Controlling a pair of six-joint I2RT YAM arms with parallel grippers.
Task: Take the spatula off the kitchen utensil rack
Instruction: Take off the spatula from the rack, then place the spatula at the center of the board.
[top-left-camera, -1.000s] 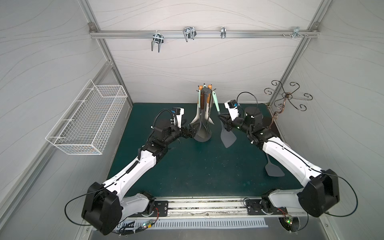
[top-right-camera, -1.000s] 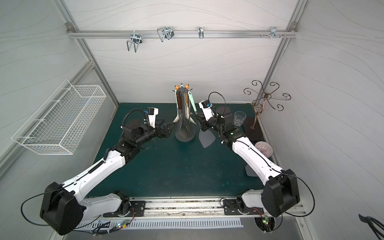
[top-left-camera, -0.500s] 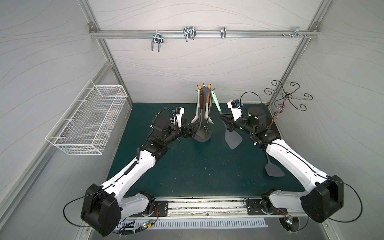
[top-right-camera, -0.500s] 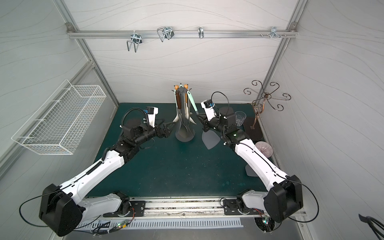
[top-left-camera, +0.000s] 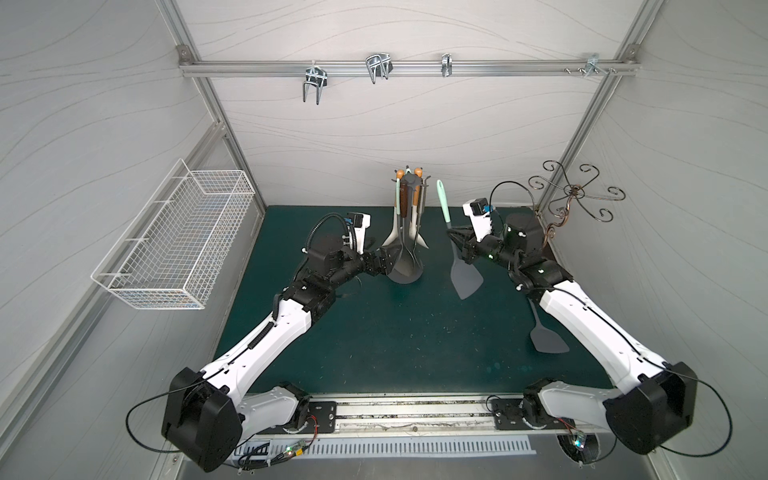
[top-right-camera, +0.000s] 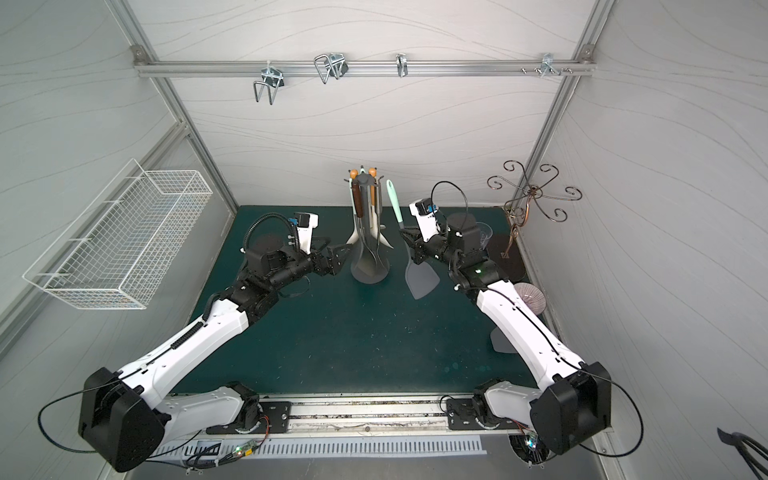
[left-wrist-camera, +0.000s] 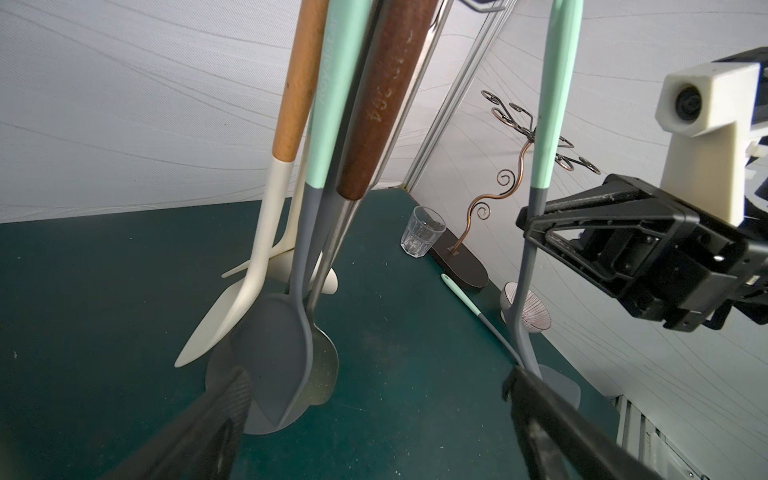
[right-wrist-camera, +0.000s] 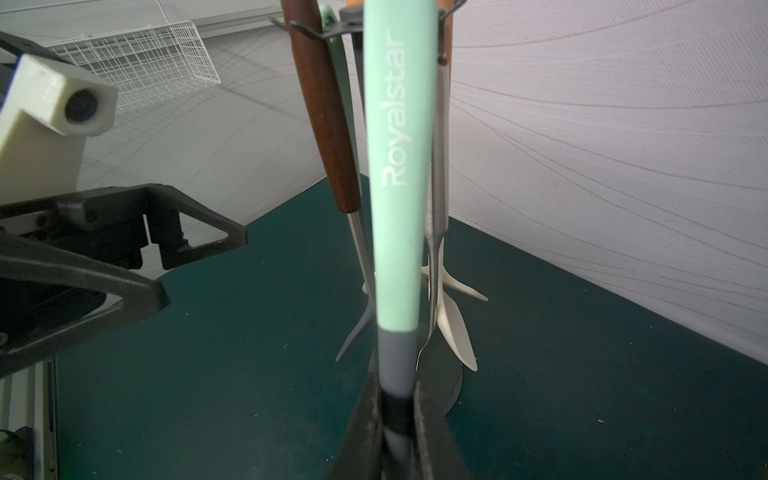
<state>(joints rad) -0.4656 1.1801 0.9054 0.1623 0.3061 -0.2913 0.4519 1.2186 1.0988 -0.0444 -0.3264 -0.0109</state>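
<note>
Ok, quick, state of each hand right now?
Left hand: open, holding nothing.
Right hand: closed on the spatula.

Both top views look steeply down from high at the front over the whole worktop (top-left-camera: 395, 332). Each wrist camera, close in, faces the kitchen utensil rack (top-left-camera: 405, 277) that all views share.

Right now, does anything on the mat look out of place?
Yes: a loose spatula lies flat on the green mat by the right arm, off the kitchen utensil rack. The right gripper holds the mint-handled spatula tilted, clear of the rack.
</note>
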